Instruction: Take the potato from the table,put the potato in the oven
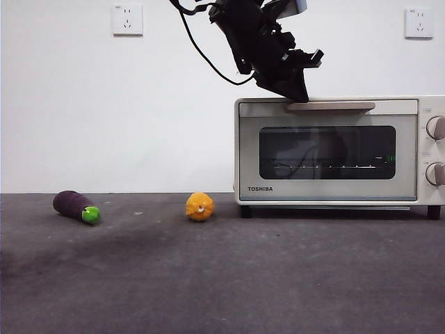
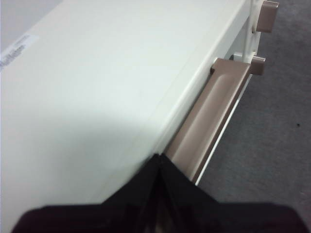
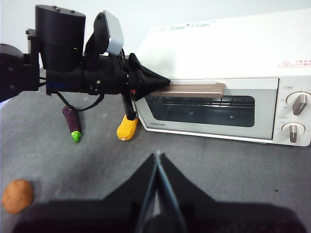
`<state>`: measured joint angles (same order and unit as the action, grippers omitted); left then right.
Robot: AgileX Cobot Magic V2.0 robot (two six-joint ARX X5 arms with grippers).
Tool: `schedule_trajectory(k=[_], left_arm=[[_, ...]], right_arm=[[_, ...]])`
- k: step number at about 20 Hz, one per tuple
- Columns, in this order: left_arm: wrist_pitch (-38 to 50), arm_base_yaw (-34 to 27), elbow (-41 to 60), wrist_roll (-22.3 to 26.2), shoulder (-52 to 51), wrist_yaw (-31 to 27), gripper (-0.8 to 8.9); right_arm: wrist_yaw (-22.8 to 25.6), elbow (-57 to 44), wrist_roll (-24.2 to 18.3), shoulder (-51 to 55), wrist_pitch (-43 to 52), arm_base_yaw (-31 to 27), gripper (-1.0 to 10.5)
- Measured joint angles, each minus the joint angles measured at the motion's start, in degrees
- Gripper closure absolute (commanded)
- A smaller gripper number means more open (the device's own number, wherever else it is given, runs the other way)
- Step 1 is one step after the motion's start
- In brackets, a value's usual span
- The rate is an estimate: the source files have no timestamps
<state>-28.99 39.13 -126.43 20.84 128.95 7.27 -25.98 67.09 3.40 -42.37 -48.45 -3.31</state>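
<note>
The potato (image 3: 18, 196), an orange-brown lump, lies on the table (image 3: 233, 170) near my right gripper (image 3: 158, 156), which hangs shut above the table with nothing in it. The potato is out of the front view. The cream oven (image 1: 334, 149) stands at the right with its door closed. My left gripper (image 2: 159, 158) is shut, its tip at the left end of the beige handle (image 2: 209, 124), where the handle meets the oven's top edge. The front view has this gripper (image 1: 295, 92) coming down from above onto the handle (image 1: 331, 106).
A yellow-orange item (image 1: 199, 207) lies left of the oven, and a purple eggplant (image 1: 75, 207) with a green tip lies farther left. Two knobs (image 1: 436, 127) sit on the oven's right side. A white wall with sockets stands behind.
</note>
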Motion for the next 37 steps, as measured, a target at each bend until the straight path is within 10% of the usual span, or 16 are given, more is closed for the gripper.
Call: schedule_trajectory(k=[37], left_arm=[[-20.5, 7.21, -0.28, -10.05, 3.1, 5.77, 8.22]], right_arm=[[3.72, 14.8, -1.01, 2.16, -11.82, 0.68, 9.5]])
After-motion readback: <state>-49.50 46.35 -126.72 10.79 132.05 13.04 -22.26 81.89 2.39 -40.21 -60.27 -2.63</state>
